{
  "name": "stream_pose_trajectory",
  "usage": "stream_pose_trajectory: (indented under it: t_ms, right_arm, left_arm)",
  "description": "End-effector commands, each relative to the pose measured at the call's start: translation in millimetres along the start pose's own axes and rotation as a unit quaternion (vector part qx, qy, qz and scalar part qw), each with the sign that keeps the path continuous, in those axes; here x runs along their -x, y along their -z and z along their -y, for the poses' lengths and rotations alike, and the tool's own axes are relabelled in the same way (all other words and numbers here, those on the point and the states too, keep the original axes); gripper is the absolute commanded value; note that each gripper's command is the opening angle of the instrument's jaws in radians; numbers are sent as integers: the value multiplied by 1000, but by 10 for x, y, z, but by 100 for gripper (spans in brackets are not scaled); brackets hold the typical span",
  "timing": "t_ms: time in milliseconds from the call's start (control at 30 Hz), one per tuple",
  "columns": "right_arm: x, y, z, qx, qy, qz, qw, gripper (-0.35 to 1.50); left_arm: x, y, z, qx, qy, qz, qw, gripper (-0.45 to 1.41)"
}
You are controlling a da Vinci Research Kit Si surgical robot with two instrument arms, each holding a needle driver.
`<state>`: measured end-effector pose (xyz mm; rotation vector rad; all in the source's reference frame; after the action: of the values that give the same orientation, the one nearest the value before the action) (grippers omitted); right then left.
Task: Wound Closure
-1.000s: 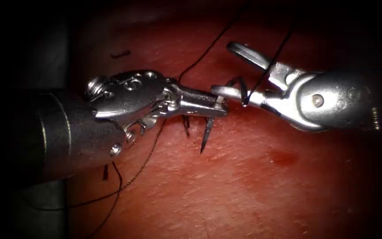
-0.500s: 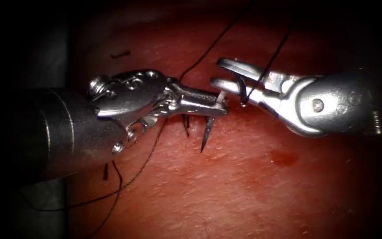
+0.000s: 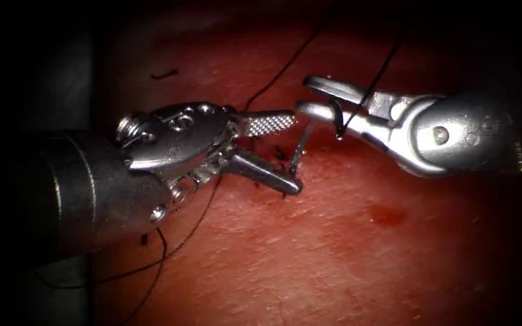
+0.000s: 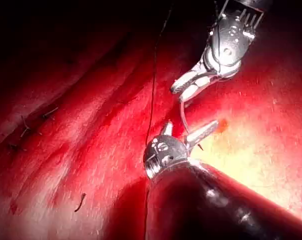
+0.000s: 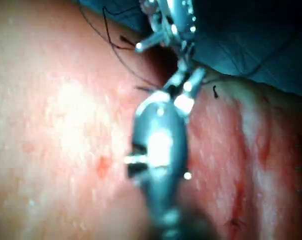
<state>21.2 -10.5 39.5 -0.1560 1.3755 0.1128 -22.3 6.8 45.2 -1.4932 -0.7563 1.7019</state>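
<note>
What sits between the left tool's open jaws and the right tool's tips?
In the endoscope view, the needle spans from the right tool down between the left tool's jaws.

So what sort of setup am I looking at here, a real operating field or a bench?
Most likely a bench suturing practice: a slab of tissue with no patient anatomy around it, two needle drivers, the left tool with jaws open and the right tool holding the curved needle, dark thread trailing across.

A blue-green drape (image 5: 251, 45) lies beyond the far edge of the pork, partly in shadow.
</note>
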Motion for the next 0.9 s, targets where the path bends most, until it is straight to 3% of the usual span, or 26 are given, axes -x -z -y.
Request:
stream_pose_trajectory:
  t_ms: [33, 233, 400, 467, 533, 600, 900]
  right_arm:
    - [9, 0, 4, -6, -1, -1, 1000, -35]
    - [33, 4, -13, -20, 3, -12, 1000, -35]
    - [50, 2, -25, -44, 22, -18, 999, -35]
    - [55, 0, -30, -55, 36, -23, 998, -35]
    - [58, -2, -34, -64, 54, -26, 996, -35]
    - [61, -3, -39, -78, 72, -29, 994, -35]
    - [71, -6, -46, -82, 138, -35, 986, -35]
  left_arm:
    - [8, -8, 5, 4, -12, 1, 1000, 125]
    - [36, -15, 3, -49, -78, 55, 994, 125]
    - [63, -22, 8, -83, -127, 63, 986, 121]
    - [71, -26, 9, -91, -144, 65, 983, 105]
    - [77, -31, 6, -98, -145, 65, 982, 59]
    - [82, -38, 3, -104, -149, 68, 981, 26]
    - [87, -73, -11, -129, -187, 106, 968, 10]
